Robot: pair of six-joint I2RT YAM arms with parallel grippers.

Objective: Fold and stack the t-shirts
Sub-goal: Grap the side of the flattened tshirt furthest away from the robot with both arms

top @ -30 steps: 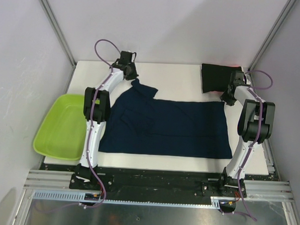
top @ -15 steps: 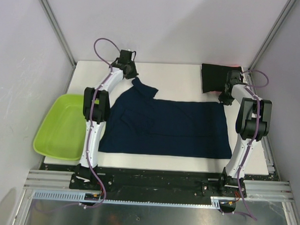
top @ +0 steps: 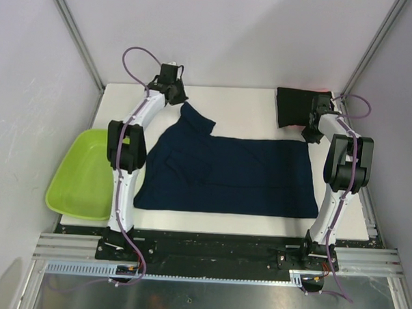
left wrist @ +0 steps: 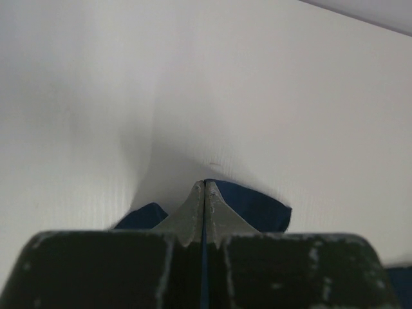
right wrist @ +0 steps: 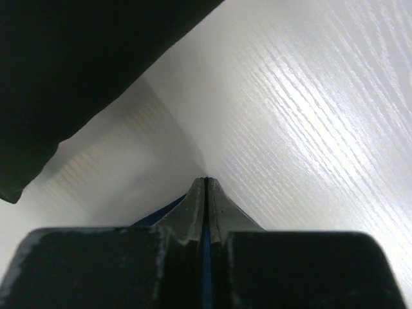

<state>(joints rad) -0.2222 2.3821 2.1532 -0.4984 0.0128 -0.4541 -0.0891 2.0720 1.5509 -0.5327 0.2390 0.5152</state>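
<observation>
Nearest the arm bases, navy shirt lies spread flat on the white worktop, hem to the right, filling most of the span between both arms, with some creases in its left half. Tub, lime green, sits at the worktop's left edge, just beside the left arm and apart from the shirt. Farther back, right gripper is down at the shirt's far right corner. Its jaws are closed, and the wrist view shows a thin sliver of navy cloth pinched between them. Left gripper is at the far left, clamped on the sleeve that sticks out toward the back. Its wrist view shows navy fabric bunched on either side of the closed jaws. Black shirt, folded, sits in the far right corner, just behind the right gripper and apart from the navy one. Pink edge peeks out at its back.
</observation>
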